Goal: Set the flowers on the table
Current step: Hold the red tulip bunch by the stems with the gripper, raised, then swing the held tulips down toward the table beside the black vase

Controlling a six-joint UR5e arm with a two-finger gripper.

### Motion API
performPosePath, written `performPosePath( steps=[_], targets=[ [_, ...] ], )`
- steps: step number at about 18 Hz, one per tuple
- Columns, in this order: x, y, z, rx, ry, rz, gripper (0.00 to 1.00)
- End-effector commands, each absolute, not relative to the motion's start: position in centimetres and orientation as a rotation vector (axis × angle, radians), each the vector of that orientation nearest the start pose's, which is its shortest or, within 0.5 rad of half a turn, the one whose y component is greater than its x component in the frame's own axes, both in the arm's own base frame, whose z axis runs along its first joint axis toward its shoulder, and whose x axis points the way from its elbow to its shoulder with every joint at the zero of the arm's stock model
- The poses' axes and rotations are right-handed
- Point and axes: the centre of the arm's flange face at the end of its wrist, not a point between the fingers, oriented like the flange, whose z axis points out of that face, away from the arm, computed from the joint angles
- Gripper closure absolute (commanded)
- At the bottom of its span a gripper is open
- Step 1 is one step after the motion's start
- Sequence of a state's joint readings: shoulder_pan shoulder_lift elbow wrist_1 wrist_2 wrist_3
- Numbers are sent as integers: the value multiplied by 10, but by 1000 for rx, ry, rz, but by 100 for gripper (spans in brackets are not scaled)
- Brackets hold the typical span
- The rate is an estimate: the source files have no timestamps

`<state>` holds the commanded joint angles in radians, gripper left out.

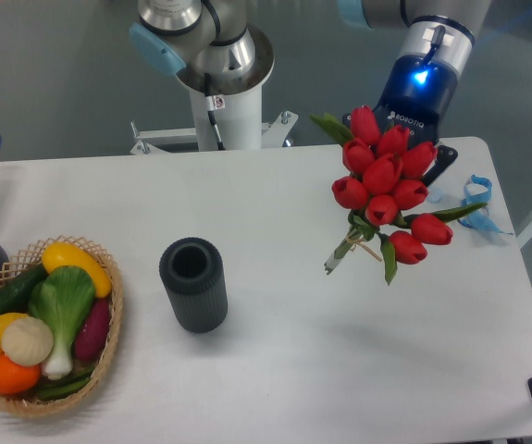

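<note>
Flowers (388, 185) aloft — gripper (420, 153) behind

Worktop (275, 370) bare at centre-right & front, under flowers (388, 180). Obstacles: dark ribbed vase (193, 284) left of centre, veg basket (48, 328) far left, blue ribbon (476, 202) at right edge.

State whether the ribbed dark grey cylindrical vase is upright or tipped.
Upright: the ribbed dark grey cylindrical vase stands on its base on the white table, round open mouth facing up.

smooth matt white tabletop (275, 370); ribbed matt dark vase (193, 284); woven wicker basket (110, 342); glossy plastic-looking red flowers (388, 180).
</note>
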<state>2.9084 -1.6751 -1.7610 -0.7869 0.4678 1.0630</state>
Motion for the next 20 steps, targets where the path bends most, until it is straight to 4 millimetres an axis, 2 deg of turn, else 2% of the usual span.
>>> performPosePath(
  steps=[2,10,17,20],
  targets=[
    [-454,335,472,-1984,36,23,57],
    [-455,328,482,-2019,34,79,57],
    [-459,319,489,-2280,-24,303,57],
    [-447,330,480,-2396,-14,367,57]
  ],
)
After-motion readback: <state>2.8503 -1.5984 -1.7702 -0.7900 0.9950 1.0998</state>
